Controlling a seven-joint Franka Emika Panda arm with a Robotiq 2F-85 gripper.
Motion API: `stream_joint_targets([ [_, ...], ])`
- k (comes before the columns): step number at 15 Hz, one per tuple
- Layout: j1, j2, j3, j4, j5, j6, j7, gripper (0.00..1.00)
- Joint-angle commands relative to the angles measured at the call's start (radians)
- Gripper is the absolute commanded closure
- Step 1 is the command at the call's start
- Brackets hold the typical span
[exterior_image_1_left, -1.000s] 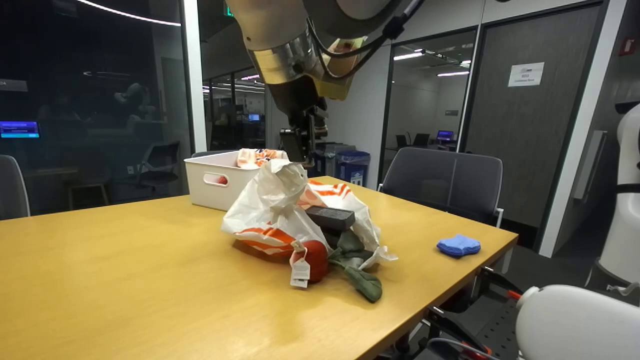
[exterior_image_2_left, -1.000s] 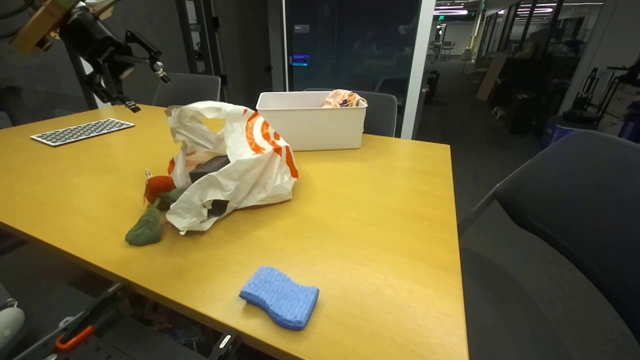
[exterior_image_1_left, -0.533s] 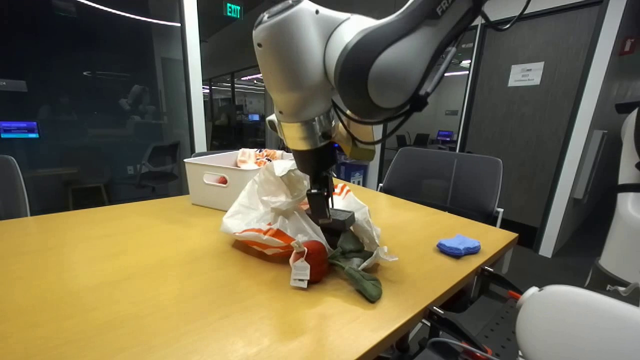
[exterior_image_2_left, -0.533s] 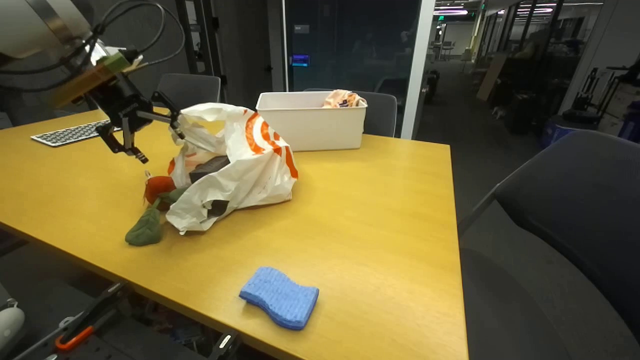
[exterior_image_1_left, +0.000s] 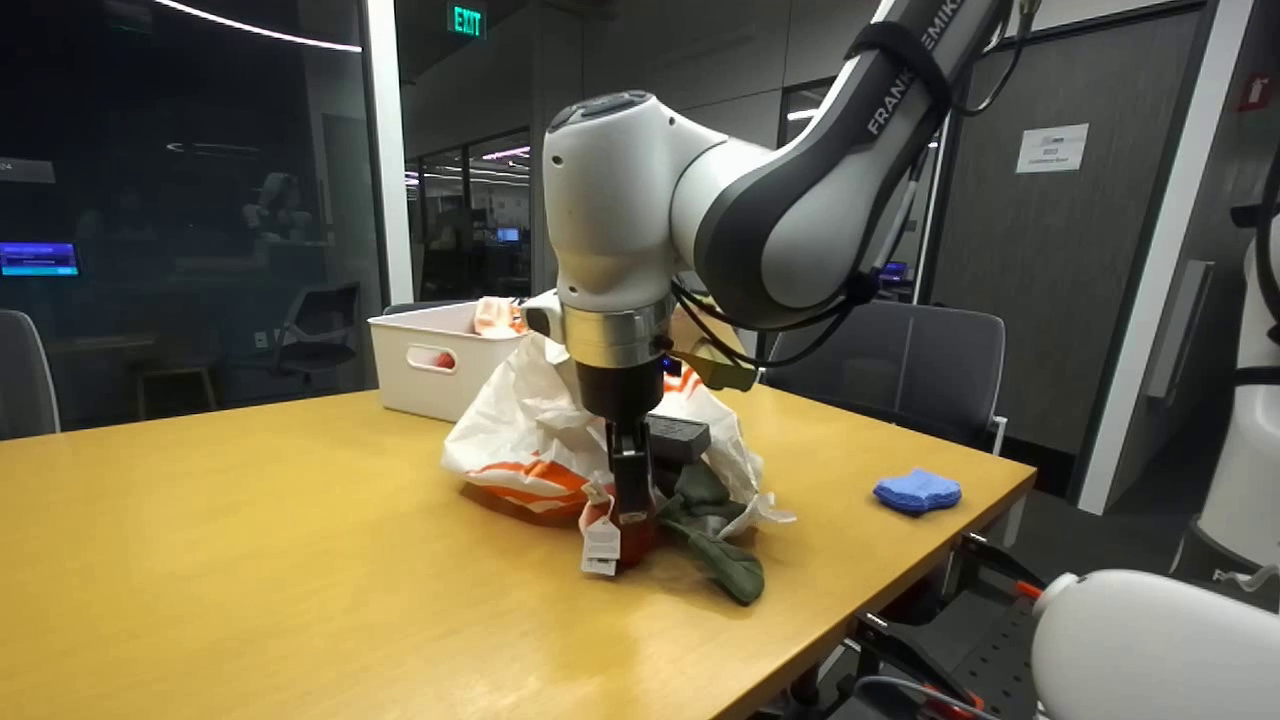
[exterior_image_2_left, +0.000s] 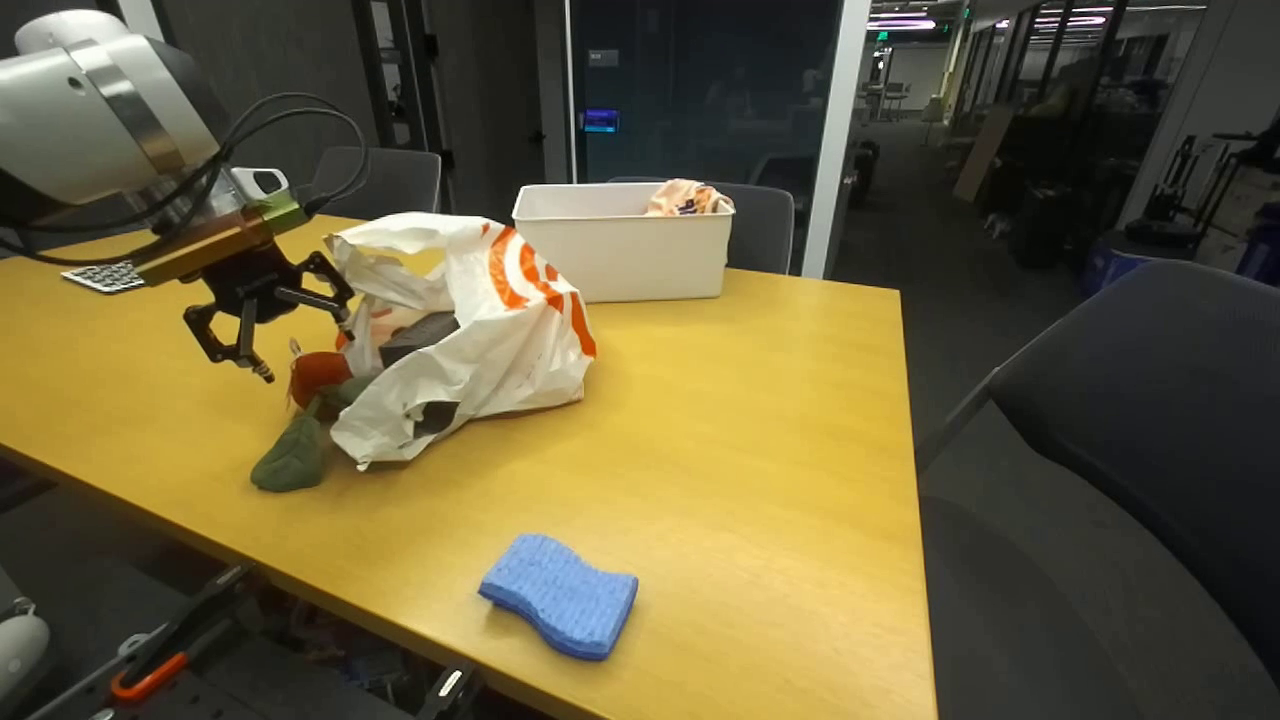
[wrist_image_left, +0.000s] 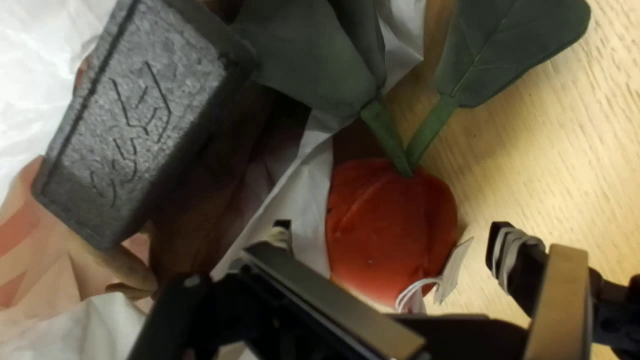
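I hold nothing: gripper (wrist_image_left: 391, 240) spread wide, red plush (wrist_image_left: 385, 215) between jaws in wrist view, not yet grasped. Grey block (wrist_image_left: 135, 120), also ungrasped, in open plastic bag (exterior_image_2_left: 535, 345).

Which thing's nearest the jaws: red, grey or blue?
The red plush vegetable, seen between the open jaws in the wrist view; grey block and blue sponge lie farther off.
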Motion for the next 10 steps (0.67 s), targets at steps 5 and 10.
stream_joint_targets([
  [5,-0.016,0.083,-0.04,0.011,0.02,0.088,-0.125,0.06],
  [10,-0.004,0.101,-0.061,0.023,0.021,0.102,-0.095,0.46],
])
